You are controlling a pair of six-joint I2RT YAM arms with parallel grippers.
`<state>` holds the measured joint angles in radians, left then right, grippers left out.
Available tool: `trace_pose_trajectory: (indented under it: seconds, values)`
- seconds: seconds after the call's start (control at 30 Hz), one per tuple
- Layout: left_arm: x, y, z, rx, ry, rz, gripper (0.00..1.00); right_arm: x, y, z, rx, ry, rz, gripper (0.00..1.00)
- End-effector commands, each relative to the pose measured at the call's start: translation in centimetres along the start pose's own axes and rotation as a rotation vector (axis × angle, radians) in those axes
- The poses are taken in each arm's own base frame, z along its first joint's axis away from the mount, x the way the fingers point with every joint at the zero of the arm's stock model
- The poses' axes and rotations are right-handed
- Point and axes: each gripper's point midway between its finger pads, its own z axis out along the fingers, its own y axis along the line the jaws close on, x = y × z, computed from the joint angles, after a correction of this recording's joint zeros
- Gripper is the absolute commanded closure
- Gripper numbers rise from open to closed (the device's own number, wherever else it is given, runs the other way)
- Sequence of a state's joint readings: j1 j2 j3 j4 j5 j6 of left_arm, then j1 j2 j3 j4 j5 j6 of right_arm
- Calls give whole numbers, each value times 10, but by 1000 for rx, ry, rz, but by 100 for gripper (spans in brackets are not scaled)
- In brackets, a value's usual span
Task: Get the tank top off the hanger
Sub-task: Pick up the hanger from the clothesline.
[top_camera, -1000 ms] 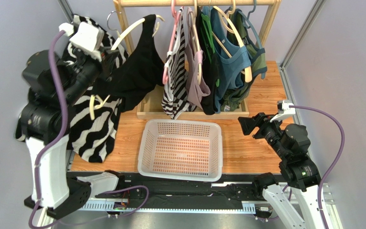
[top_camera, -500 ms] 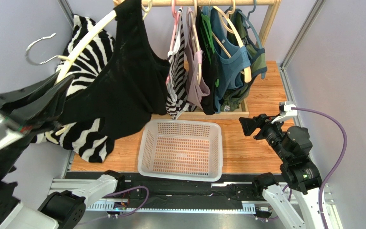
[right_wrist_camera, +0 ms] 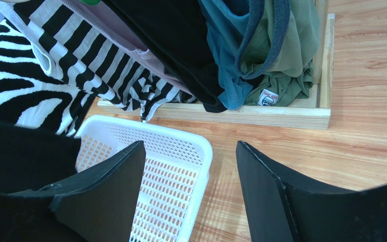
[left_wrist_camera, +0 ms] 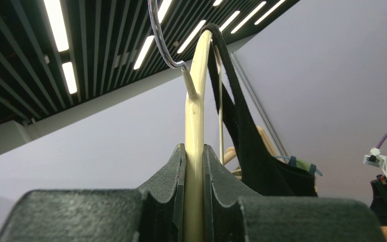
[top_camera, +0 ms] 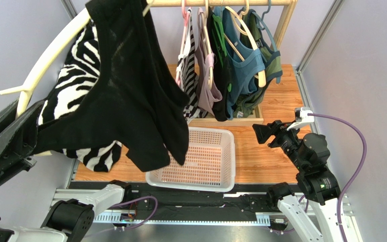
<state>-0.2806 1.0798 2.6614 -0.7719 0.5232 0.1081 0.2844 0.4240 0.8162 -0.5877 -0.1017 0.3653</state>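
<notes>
My left gripper is shut on a cream hanger and holds it high, close to the top camera. A black tank top hangs from the hanger and droops over the left part of the white basket. In the left wrist view the hanger's bar runs between my left gripper's pads, with its metal hook above and the black strap to the right. My right gripper is open and empty, low at the right of the basket; it shows open in the right wrist view.
A wooden rack at the back holds several hung tops: striped, teal, green. A zebra-print garment hangs behind the black top at the left. Frame posts stand at both sides. The basket also shows in the right wrist view.
My left gripper has lifted the hanger and black tank top higher and nearer the camera, swinging the top to the right over the basket. The right arm has not moved.
</notes>
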Motion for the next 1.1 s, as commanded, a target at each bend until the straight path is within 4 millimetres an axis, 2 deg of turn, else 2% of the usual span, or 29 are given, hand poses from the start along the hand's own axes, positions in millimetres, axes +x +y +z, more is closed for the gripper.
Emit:
trace_pose_trajectory:
  seconds: [0.0, 0.07, 0.33, 0.43, 0.53, 0.57, 0.67, 0.73, 0.77, 0.83, 0.87, 0.9, 0.93, 0.97, 1.03, 1.07]
  values:
    - [0, -4, 15, 38, -34, -32, 100, -5, 1, 2, -4, -20, -9, 30]
    - [9, -1, 17, 32, -11, -26, 100, -5, 2, 1, -5, -20, -8, 30]
    - [68, 3, 41, 78, 100, -22, 100, -6, 4, -1, -17, -27, -11, 30]
    - [81, 6, 52, 96, 111, -22, 100, -7, 5, -1, -20, -27, -10, 30]
    - [85, 9, 61, 99, 99, -28, 100, -7, 5, -1, -21, -28, -11, 30]
    - [77, 11, 63, 94, 72, -25, 100, -7, 5, -1, -23, -29, -12, 30]
    - [75, 11, 68, 102, 56, -43, 100, -8, 6, -1, -24, -33, -11, 30]
    - [75, 5, 65, 125, 59, -62, 100, -9, 6, -1, -24, -32, -14, 30]
    - [89, 1, 65, 138, 90, -93, 100, -9, 6, -1, -25, -31, -12, 30]
    - [94, -11, 56, 171, 121, -137, 100, -10, 9, 0, -39, -29, -13, 30]
    - [115, -18, 54, 192, 173, -183, 100, -10, 11, 1, -46, -26, -11, 30]
    - [124, -24, 49, 211, 203, -209, 100, -14, 14, -1, -53, -31, -12, 29]
    - [125, -36, 38, 239, 223, -240, 100, -15, 18, -1, -73, -26, -12, 28]
    - [153, -44, 34, 256, 289, -296, 99, -17, 21, 1, -84, -25, -14, 27]
    - [164, -56, 17, 261, 339, -341, 99, -28, 32, -3, -128, -35, -17, 22]
    - [187, -63, 12, 267, 395, -382, 99, -32, 37, -2, -147, -39, -18, 20]
